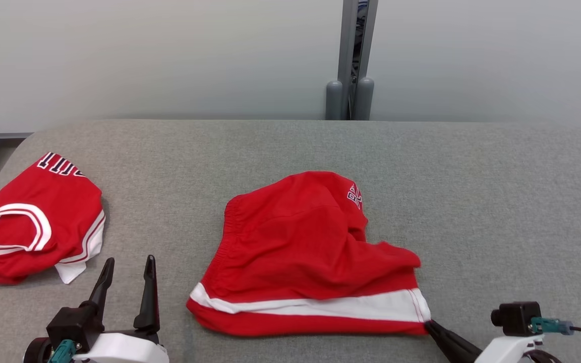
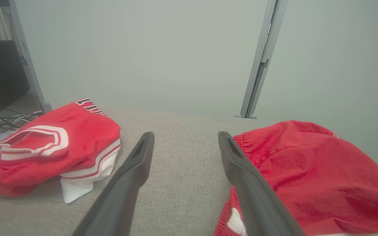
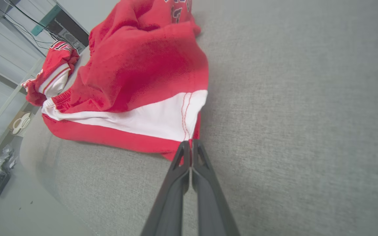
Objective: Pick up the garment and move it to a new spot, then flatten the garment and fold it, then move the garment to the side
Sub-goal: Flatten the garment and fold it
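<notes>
- So, we've got a plain pale wall (image 1: 169,55) at the back and a grey fabric-covered table (image 1: 497,201) stretching across in front of us.
- The red shorts (image 1: 295,242) with the white stripe lie rumpled mid-table, elastic waistband on their left side.
- A second red garment (image 1: 33,222) sits well apart at the table's left edge.
- Our right gripper (image 1: 430,326) has its fingers pinched together on the shorts' near right corner.
- Our left gripper (image 1: 129,259) has its fingers spread wide over bare table between the two garments, touching neither.
</notes>
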`<state>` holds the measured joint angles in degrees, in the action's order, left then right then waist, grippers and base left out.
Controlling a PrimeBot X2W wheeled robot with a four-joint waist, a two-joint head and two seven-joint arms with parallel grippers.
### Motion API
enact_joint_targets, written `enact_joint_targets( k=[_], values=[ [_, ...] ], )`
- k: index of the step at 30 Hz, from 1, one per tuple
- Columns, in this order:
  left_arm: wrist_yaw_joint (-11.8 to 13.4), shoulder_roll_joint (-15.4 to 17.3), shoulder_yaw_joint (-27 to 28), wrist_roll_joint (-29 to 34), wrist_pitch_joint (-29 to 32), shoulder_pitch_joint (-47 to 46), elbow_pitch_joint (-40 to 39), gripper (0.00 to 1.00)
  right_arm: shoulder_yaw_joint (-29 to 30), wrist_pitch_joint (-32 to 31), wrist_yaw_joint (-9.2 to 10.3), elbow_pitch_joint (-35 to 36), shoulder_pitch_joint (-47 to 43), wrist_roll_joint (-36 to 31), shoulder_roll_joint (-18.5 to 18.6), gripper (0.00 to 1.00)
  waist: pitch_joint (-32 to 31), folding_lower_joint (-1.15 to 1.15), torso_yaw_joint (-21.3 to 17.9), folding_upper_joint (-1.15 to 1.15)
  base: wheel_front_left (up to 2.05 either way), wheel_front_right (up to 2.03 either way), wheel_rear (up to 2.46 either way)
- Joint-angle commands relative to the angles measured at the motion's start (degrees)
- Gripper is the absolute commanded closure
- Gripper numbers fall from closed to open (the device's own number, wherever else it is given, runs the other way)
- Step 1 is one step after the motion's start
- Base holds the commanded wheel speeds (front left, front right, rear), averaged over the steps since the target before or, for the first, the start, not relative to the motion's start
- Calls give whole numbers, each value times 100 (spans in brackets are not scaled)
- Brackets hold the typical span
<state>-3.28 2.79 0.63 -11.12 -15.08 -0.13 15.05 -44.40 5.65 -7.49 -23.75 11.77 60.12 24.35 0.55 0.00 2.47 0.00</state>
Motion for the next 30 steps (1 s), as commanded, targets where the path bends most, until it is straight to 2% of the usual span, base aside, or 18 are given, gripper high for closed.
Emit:
enact_joint_targets(
  k=[1, 6, 7, 8, 9, 19, 25, 30],
  values=[
    [10, 22, 24, -15, -11, -21, -13, 0, 39, -54, -1, -38, -87, -81, 75, 100, 24, 0, -23, 0, 0, 0, 0],
    [-32, 22, 89, 18, -11, -71, 35, 0, 246, -315, -1, -205, -213, -327, -103, 100, 60, 0, -89, 0, 0, 0, 0],
    [-41, 23, 102, 25, -11, -80, 39, 0, 298, -332, -1, -207, -220, -383, -141, 92, 63, 0, -98, 0, 0, 0, 0],
    [-51, 22, 113, 32, -11, -86, 42, 0, 359, -337, -1, -204, -233, -434, -168, 55, 65, 0, -105, 0, 0, 0, 0],
    [-52, 22, 118, 37, -11, -86, 43, 0, 417, -325, -1, -197, -238, -516, -183, 0, 66, 0, -110, 0, 0, 0, 0],
    [-53, 22, 234, 122, -11, 4, -52, 0, 1168, 136, -1, 52, -254, -1235, -368, 0, -38, 0, -148, 0, 0, 0, 0],
    [-97, 24, 311, 301, -11, 44, -41, 0, 1743, 654, -1, -170, -166, -2227, -745, 0, -116, 0, -154, 0, 0, 0, 0],
    [-96, 50, 298, 497, -11, 146, -109, 0, 2338, 845, -1, -319, -290, -3056, -1137, 0, -198, 0, -141, 0, 0, 0, 0]
  ],
)
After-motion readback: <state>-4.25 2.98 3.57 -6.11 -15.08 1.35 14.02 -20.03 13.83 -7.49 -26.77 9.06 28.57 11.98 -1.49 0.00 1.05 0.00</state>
